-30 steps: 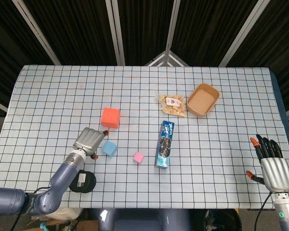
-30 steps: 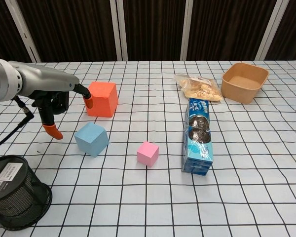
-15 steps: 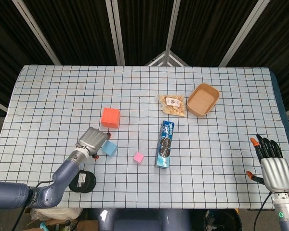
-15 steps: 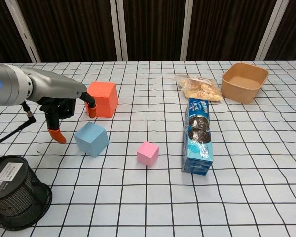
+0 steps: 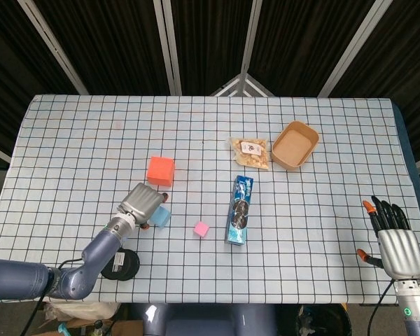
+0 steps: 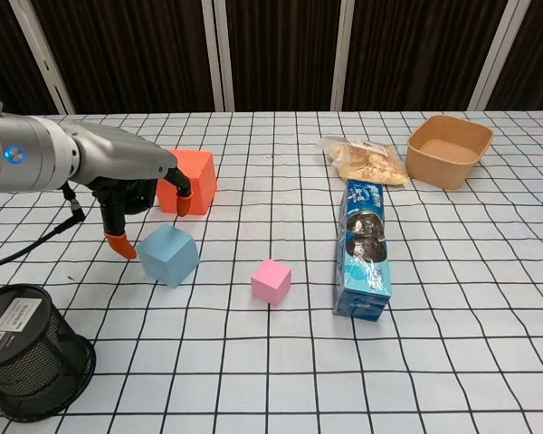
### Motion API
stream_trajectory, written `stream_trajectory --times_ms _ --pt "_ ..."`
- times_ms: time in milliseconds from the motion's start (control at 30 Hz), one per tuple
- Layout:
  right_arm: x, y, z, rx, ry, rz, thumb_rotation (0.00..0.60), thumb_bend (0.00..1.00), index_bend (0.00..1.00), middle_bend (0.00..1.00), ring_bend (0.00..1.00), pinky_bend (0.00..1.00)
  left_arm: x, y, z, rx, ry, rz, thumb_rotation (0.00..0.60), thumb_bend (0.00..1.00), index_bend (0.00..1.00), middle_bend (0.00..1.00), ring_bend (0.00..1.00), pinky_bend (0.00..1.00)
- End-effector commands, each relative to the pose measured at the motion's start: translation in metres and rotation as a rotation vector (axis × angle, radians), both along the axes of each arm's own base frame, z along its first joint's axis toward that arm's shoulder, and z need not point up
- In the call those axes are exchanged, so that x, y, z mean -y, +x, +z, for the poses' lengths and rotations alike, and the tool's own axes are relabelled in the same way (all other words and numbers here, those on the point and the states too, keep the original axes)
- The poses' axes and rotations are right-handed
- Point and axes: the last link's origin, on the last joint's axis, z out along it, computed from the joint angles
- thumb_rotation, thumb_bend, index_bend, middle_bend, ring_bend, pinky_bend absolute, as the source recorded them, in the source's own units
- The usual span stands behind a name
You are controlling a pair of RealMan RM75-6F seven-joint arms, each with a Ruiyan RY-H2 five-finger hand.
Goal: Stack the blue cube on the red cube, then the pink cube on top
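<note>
Checkered table; left hand (image 6: pixel 131 194) spread, empty, above blue cube (image 6: pixel 167 254); labels unreadable.

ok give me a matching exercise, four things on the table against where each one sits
Things:
1. blue cube
2. red cube
3. brown bowl
4. black mesh cup

Places:
A. far right of the table, beside the snack bag
B. near left corner of the table
C. right under the left hand
D. behind the left hand, farther from the robot

Pairs: 1-C, 2-D, 3-A, 4-B
</note>
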Motion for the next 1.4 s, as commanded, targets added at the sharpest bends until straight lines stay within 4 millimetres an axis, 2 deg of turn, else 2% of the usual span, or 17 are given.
stream_trajectory --times_ms 33,267,433,1400 --pt "0.000 0.000 0.000 0.001 0.003 0.000 0.600 0.10 0.02 0.01 0.06 0.09 0.000 0.000 -0.002 0.004 -0.005 -0.002 0.600 0.15 0.30 0.82 0.66 0.70" --pt "0.000 0.000 -0.001 0.003 0.008 -0.005 0.600 0.10 0.02 0.01 0.06 0.09 -0.002 -0.003 -0.005 0.014 -0.012 -0.012 0.600 0.15 0.32 0.83 0.66 0.70" --pt "0.001 -0.001 -0.002 0.006 0.010 -0.011 0.600 0.09 0.02 0.01 0.06 0.09 -0.003 -0.004 -0.007 0.024 -0.014 -0.017 0.600 0.19 0.33 0.83 0.65 0.70" --pt "0.004 -0.005 -0.007 0.023 0.049 -0.034 0.600 0.10 0.02 0.01 0.06 0.09 -0.005 -0.009 -0.018 0.027 -0.033 -0.058 0.600 0.22 0.32 0.82 0.65 0.70"
